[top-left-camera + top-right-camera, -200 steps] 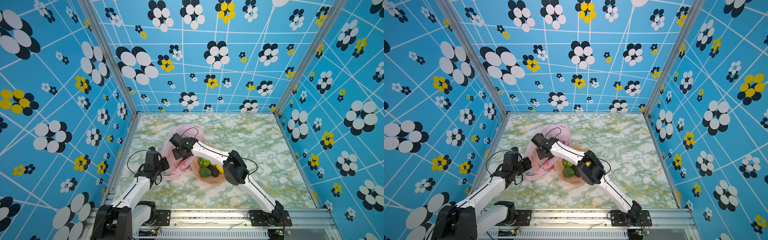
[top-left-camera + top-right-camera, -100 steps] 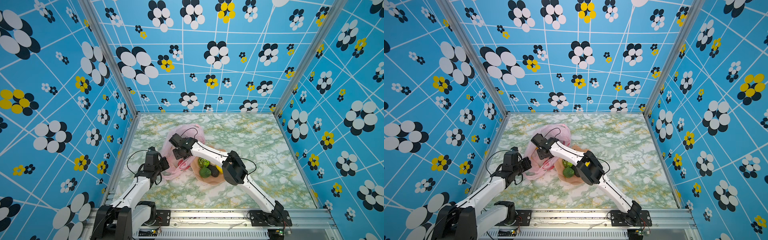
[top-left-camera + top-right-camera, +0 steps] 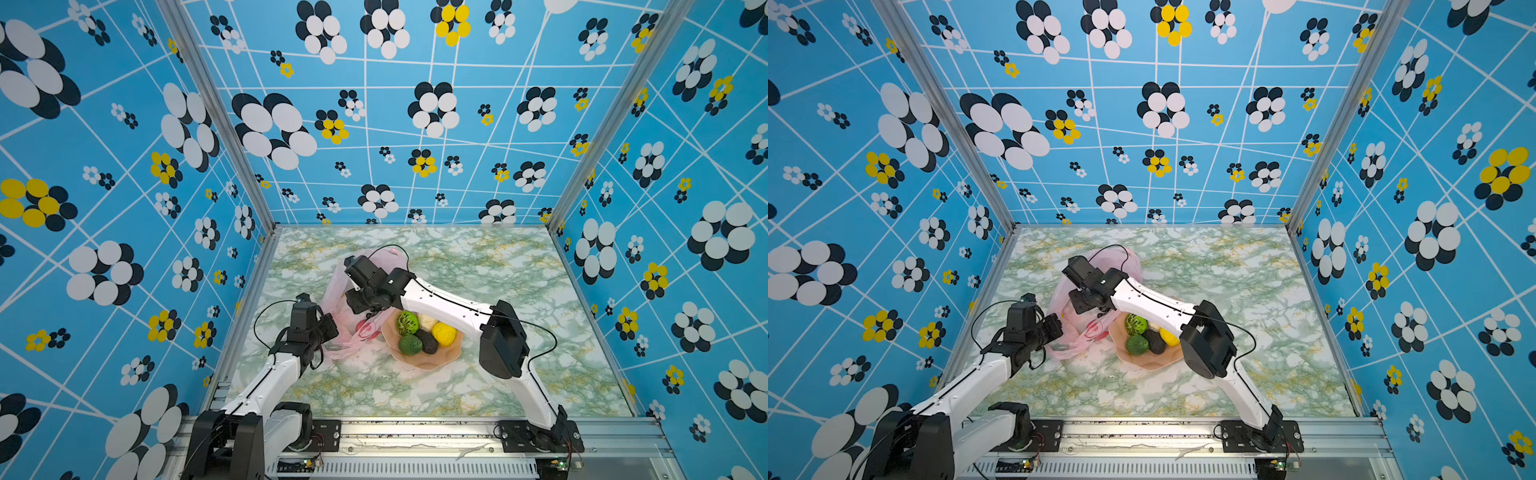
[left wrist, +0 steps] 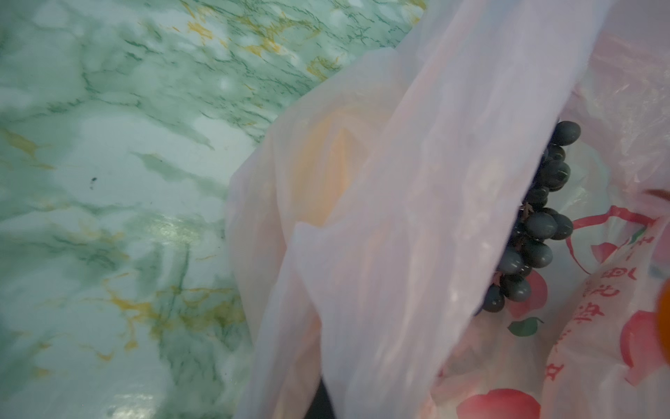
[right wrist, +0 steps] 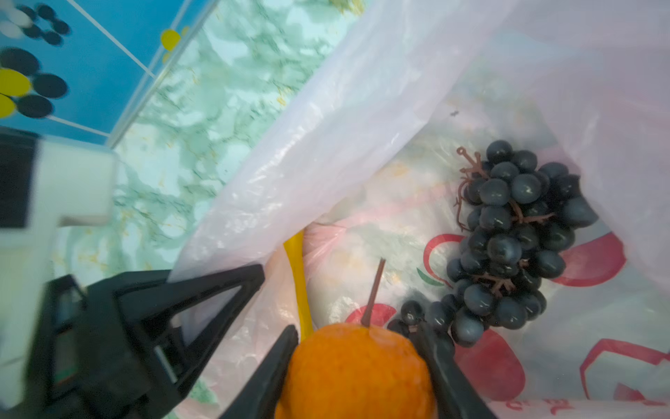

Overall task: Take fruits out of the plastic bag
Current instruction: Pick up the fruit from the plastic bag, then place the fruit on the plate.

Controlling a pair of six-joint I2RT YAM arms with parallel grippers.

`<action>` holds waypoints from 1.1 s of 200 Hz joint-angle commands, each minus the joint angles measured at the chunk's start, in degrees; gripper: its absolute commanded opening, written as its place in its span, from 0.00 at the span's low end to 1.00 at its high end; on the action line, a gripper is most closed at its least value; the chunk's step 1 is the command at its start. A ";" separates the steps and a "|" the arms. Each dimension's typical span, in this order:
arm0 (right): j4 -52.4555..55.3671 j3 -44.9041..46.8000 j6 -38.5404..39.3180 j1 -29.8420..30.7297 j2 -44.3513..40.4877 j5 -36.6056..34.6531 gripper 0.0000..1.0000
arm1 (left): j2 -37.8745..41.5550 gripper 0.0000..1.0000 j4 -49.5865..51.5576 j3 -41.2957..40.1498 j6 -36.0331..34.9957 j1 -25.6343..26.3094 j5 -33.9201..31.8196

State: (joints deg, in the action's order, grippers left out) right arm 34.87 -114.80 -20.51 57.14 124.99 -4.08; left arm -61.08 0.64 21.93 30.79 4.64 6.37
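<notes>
Right wrist view: my right gripper (image 5: 356,328) clamps the orange (image 5: 355,373) inside the plastic bag (image 5: 362,127), beside the grape bunch (image 5: 515,232) and banana (image 5: 299,275); my left gripper (image 5: 252,277) pinches the bag's rim, jaws closed.

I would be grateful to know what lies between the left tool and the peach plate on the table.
The plastic bag's crumpled lower end, with red prints, lies between the left tool and the plate, as both top views show.
</notes>
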 commanded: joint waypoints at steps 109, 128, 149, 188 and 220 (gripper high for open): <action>-9.40 40.20 -0.41 0.16 -32.03 -7.63 0.50 | -0.38 0.00 -0.72 0.97 -0.89 0.28 -0.88; -9.65 44.02 -0.89 0.16 -34.81 -8.43 0.50 | -0.35 0.00 -0.80 0.88 -0.83 0.28 -0.83; -10.53 47.65 -1.52 0.16 -37.49 -9.06 0.50 | -0.42 0.00 -0.90 0.90 -0.88 0.28 -0.71; -11.95 52.11 -1.99 0.16 -40.60 -10.08 0.50 | -0.30 0.00 -1.08 0.82 -0.82 0.27 -0.53; -13.49 54.95 -2.00 0.16 -42.06 -10.90 0.50 | -0.44 0.00 -1.17 0.83 -0.86 0.28 -0.33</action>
State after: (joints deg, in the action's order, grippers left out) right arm 23.22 -61.71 -21.87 57.14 84.66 -13.06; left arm -61.08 0.14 21.93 30.79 4.64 6.04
